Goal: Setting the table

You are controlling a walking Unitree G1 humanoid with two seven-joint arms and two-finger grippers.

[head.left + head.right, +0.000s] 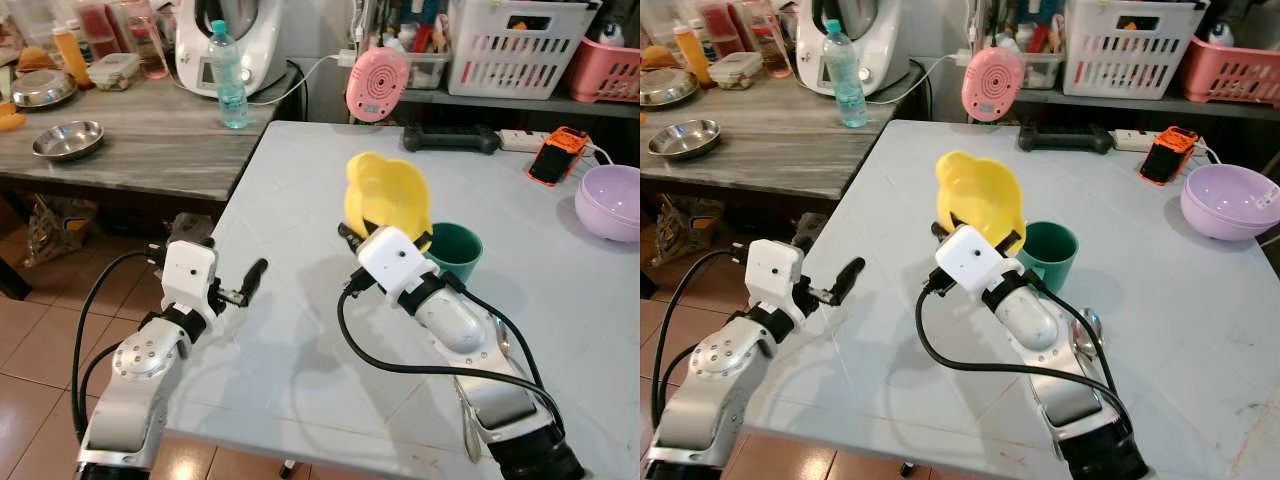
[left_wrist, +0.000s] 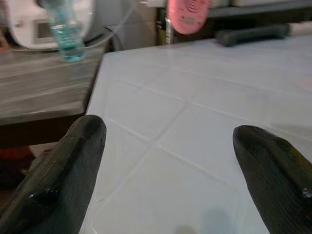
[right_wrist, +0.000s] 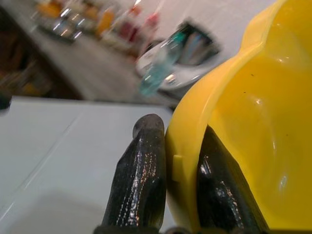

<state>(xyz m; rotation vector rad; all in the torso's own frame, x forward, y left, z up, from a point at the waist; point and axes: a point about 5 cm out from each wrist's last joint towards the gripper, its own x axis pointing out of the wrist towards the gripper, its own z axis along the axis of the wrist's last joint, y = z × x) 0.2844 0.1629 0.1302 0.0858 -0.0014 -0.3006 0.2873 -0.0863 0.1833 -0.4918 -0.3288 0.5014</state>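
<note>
My right gripper (image 1: 388, 230) is shut on the rim of a yellow bowl (image 1: 385, 198). It holds the bowl tilted, nearly on edge, above the middle of the white table (image 1: 300, 170); one finger (image 3: 144, 161) is outside the rim and the other inside. A green cup (image 1: 457, 252) stands upright just right of the bowl. A metal spoon (image 1: 1086, 326) lies on the table beside my right forearm. My left gripper (image 1: 250, 280) is open and holds nothing, low over the table's left edge. Its fingers (image 2: 73, 165) are spread wide over bare tabletop.
A purple bowl (image 1: 612, 200) sits at the table's right edge, with an orange phone (image 1: 556, 155), a power strip and a black handle (image 1: 450, 138) at the back. The wooden counter (image 1: 150, 140) on the left carries steel bowls (image 1: 67, 139), a water bottle (image 1: 229, 75) and an appliance.
</note>
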